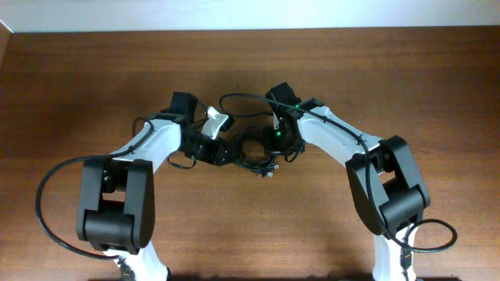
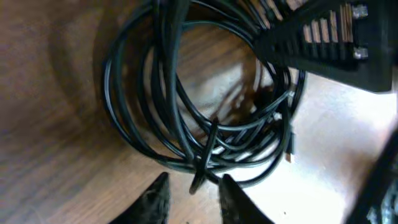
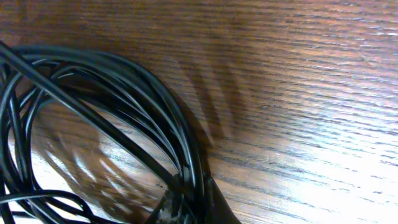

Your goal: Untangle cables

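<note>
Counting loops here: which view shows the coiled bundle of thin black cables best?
Left wrist: the thin black cable bundle fills the frame, with its strands distinct. Overhead shows it small; right wrist shows only one edge.

Overhead, I am looking straight down at the whole surface (image 1: pixel 78 78) from afar; my two wrist cameras are peering down, very close over the cables (image 1: pixel 254 152), which all three are sharing.

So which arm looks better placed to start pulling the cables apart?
Probably right: the right gripper is shut on the cables, ready to pull, while the left gripper stands open around one strand, not gripping it.
</note>
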`<move>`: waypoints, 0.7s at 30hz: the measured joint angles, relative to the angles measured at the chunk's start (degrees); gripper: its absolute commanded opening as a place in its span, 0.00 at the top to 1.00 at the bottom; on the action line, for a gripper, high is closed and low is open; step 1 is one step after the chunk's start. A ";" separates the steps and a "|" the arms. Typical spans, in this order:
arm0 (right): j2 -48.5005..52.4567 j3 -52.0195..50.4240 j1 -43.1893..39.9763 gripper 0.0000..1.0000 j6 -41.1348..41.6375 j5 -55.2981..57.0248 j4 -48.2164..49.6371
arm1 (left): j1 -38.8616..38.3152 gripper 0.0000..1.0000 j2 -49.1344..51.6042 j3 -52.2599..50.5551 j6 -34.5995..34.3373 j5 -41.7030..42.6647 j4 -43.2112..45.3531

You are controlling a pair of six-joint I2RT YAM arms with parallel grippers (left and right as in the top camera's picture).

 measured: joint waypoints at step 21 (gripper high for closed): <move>0.00 -0.09 0.00 0.92 0.02 -0.28 0.31 | -3.02 0.67 0.00 -1.33 -9.03 -10.03 7.10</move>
